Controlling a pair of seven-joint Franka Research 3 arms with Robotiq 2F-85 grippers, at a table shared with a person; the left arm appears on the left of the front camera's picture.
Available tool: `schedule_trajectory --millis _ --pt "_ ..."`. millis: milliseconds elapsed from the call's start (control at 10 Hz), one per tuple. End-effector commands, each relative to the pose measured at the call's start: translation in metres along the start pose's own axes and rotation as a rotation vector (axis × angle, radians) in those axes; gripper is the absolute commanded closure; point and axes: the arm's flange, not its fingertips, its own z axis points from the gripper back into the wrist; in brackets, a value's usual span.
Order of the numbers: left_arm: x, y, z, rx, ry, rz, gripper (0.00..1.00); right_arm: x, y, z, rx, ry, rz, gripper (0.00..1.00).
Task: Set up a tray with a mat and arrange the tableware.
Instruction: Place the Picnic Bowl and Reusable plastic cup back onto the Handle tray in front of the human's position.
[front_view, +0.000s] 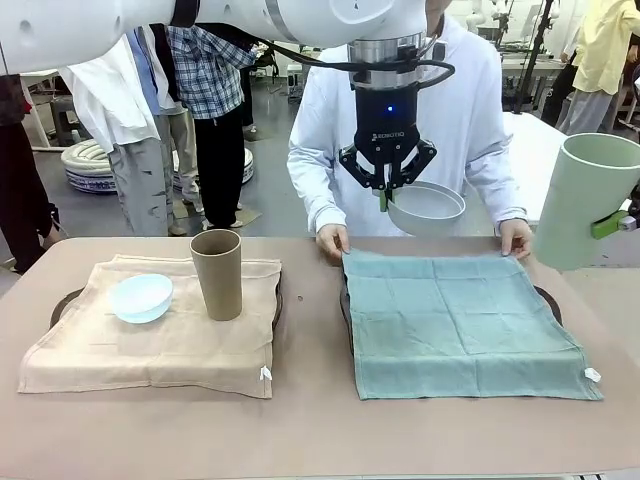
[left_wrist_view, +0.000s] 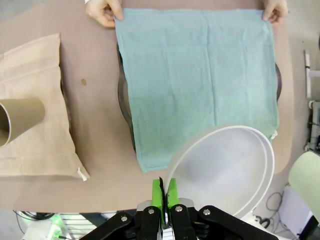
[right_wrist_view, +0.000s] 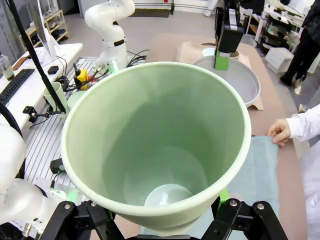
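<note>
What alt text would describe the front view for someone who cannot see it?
The left tool pinches a greyish white round bowl by its rim above a teal cloth mat that a person's hands hold flat. At right, a pale green cup hangs above the table.

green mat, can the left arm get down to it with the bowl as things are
Probably yes. The left gripper holds the greyish white bowl above the green mat, whose top is bare; the person's hands only pinch its far corners.

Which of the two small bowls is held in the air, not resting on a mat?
The greyish white round bowl, pinched at its rim by the left hand above the teal cloth mat. The pale blue round bowl rests on the beige cloth mat.
</note>
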Motion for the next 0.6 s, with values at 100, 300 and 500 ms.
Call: schedule_trajectory --millis 100,300,500 --pt "0.0025 0.0003 0.0037 -0.007 -0.005 -0.01 1.0 0.0007 0.0 0.0 -0.003 0.006 0.003 1.0" --pt "0.0025 0.0003 0.0037 -0.007 -0.005 -0.01 1.0 0.0007 0.0 0.0 -0.003 0.006 0.003 1.0" --pt "0.0025 0.0003 0.0037 -0.007 -0.005 -0.01 1.0 0.0007 0.0 0.0 -0.003 0.006 0.003 1.0"
